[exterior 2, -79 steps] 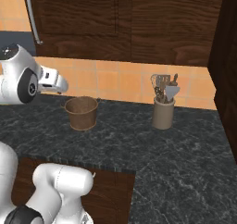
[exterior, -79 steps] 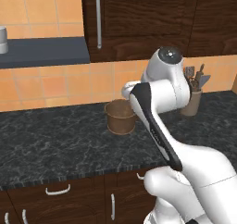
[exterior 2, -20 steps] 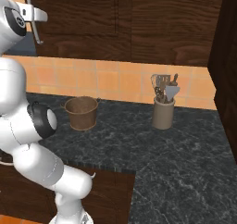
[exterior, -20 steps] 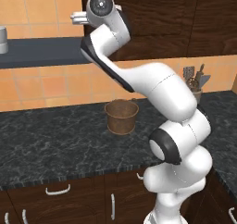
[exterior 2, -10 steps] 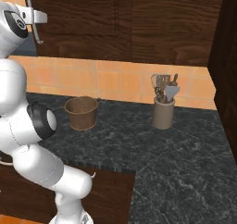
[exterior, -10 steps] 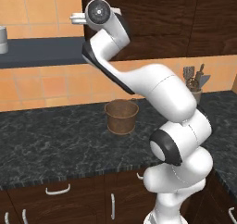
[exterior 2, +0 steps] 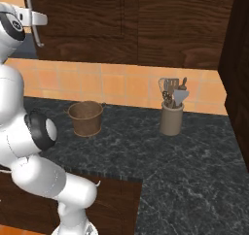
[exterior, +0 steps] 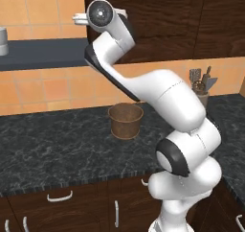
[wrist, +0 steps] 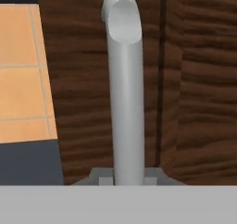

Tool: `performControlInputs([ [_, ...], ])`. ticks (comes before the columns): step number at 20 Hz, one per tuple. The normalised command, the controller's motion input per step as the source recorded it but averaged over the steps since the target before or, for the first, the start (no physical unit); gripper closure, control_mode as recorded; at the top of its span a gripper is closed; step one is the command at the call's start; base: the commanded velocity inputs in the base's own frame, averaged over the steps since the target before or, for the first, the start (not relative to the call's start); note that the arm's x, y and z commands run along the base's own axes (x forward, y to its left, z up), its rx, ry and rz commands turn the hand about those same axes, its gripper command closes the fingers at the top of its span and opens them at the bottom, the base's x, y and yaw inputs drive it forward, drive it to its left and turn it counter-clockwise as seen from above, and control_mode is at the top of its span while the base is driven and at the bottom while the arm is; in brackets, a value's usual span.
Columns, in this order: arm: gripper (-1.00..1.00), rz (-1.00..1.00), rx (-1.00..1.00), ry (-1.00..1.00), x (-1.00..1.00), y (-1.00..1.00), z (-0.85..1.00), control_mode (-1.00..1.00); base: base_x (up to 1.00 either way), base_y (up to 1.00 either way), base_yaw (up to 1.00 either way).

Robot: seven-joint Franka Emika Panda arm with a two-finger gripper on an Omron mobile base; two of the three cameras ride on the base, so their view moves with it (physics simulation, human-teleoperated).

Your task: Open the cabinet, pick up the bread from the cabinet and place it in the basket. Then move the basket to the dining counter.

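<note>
We see our jaws clamped on the smooth round silver handle [wrist: 124, 102] of the wood-grained cabinet [exterior 2: 146, 20]; the right base view adds the brown tapered basket [exterior 2: 85, 118].

Both base views behind the arm, sharing the black counter [exterior: 57, 149]; hand view close against the cabinet handle [wrist: 124, 102]

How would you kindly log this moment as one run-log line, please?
stage: open cabinet | gripper: shut on long silver bar handle | tall dark-brown wood cabinet: door closed | round brown basket: on black marbled counter
</note>
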Motion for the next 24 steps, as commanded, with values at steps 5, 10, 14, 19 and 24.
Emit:
performControlInputs([
  [5,1.0,0.0,0.0,0.0,-0.99,-0.07,0.27,-1.0,0.0,0.0,0.0],
  [10,1.0,0.0,0.01,0.0,-1.0,-0.29,0.28,-1.0,0.0,0.0,0.0],
  [14,1.0,0.0,0.07,0.0,-1.0,-0.68,0.19,-1.0,0.0,0.0,0.0],
  [19,1.0,0.0,0.11,0.0,-1.0,-0.81,0.17,-1.0,0.0,0.0,0.0],
  [24,1.0,0.0,0.05,0.0,-1.0,-0.81,0.17,-1.0,0.0,0.0,0.0],
])
